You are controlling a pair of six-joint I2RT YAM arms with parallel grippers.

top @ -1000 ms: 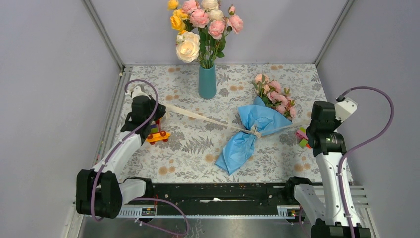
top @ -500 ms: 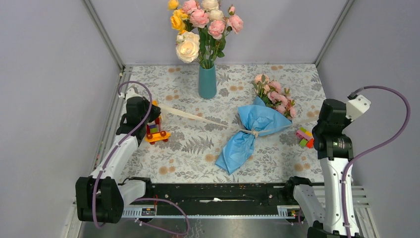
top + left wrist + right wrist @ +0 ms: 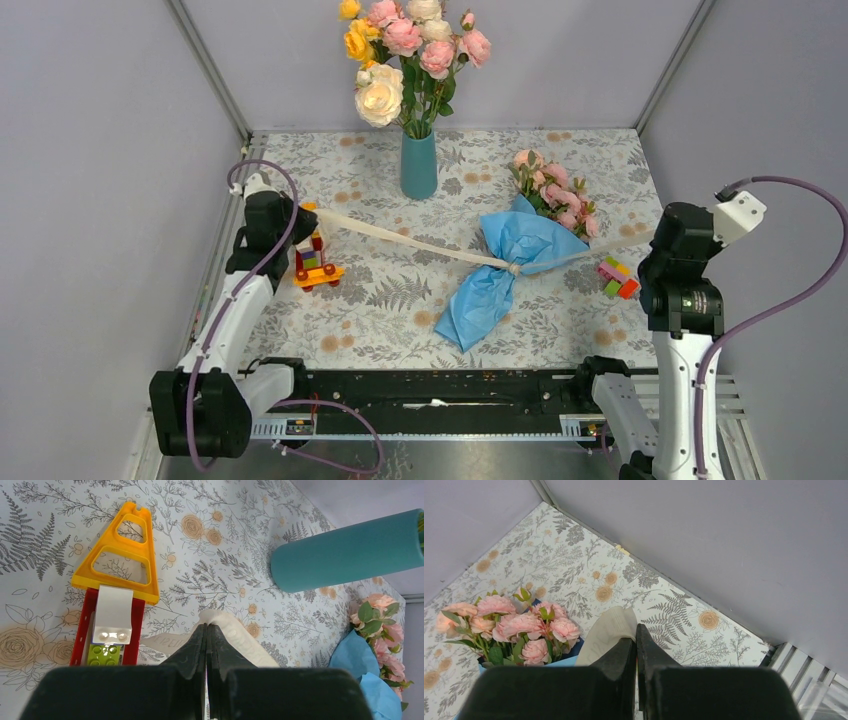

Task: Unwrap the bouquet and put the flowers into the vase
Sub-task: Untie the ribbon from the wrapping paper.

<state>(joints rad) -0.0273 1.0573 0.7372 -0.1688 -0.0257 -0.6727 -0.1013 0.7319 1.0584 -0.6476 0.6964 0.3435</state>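
cream ribbon [image 3: 242, 640] gripped, left pincer [image 3: 206, 626], right pincer [image 3: 636, 635]

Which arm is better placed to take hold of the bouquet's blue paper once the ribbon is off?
Likely the right. The right gripper sits close beside the bouquet; the left gripper is across the table by the toy blocks. Both are shut on the ribbon.

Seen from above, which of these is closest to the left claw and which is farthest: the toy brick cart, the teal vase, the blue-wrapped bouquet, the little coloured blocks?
1. Toy brick cart, right beside the left gripper, left side.
2. Vase, back centre.
3. Bouquet, mid-table, right of centre.
4. Coloured blocks, far right.
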